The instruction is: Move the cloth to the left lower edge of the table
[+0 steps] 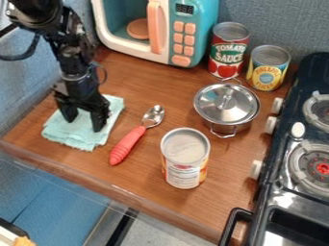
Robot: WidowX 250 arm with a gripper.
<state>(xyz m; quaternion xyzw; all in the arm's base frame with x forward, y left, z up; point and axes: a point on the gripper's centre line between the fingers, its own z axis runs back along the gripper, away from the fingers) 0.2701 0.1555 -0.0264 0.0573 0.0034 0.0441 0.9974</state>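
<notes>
Closest to me, a can (185, 166) stands by a spoon (128, 143) with a red handle. The blue-green cloth (72, 135) lies near the table's front left corner. Over it, the black gripper (84, 120) has its fingers wide apart, pinching nothing. Past the lidded pot (226, 104) sits a toy microwave (199, 24).
</notes>
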